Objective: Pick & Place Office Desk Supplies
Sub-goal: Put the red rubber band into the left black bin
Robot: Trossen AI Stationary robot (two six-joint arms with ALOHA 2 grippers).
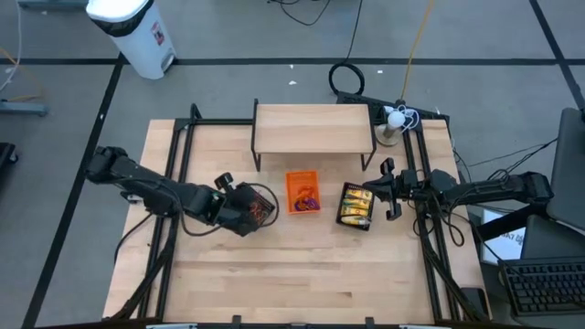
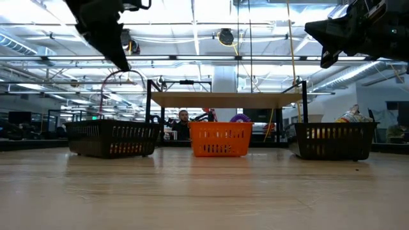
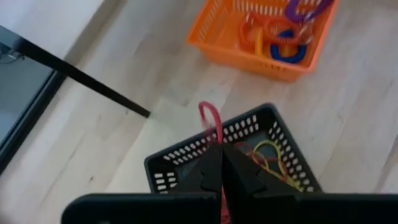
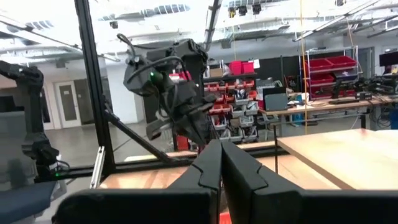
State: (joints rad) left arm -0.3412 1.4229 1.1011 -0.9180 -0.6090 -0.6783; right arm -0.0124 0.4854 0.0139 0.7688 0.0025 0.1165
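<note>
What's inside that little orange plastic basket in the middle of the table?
The orange plastic basket holds a blue ring, a purple ring and orange rings. Its walls hide whatever lies lower down, and the left gripper, shut on a red rubber band, is above the neighbouring black mesh tray.

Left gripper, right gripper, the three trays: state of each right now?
Left gripper: shut on a red rubber band, raised above the left black mesh tray.
Right gripper: shut, empty, raised near the right black mesh tray.
Left black mesh tray: upright, holds rubber bands.
Orange tray: upright, holds coloured rings.
Right black mesh tray: upright, holds yellow packets.
</note>
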